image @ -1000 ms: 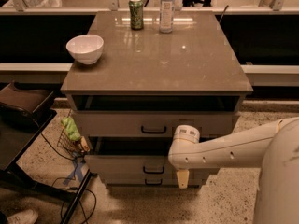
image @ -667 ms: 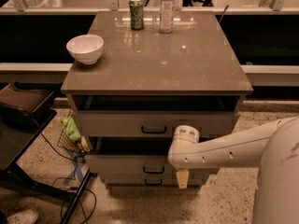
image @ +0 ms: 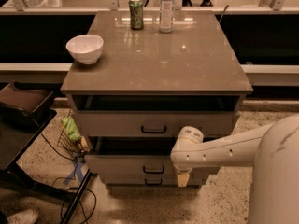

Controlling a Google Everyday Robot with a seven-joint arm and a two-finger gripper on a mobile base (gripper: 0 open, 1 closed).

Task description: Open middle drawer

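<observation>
The cabinet has three pale flat drawers stacked under a brown top. The middle drawer carries a small dark loop handle at its centre, and a dark gap shows above its front, so it stands out a little from the cabinet. My gripper hangs at the end of the white arm, which reaches in from the right. It points down in front of the middle drawer's right part, to the right of the handle and apart from it.
On the cabinet top are a white bowl, a green can and a clear bottle. The top drawer handle and bottom drawer handle lie above and below. A wire basket, cables and a dark stand sit at the left.
</observation>
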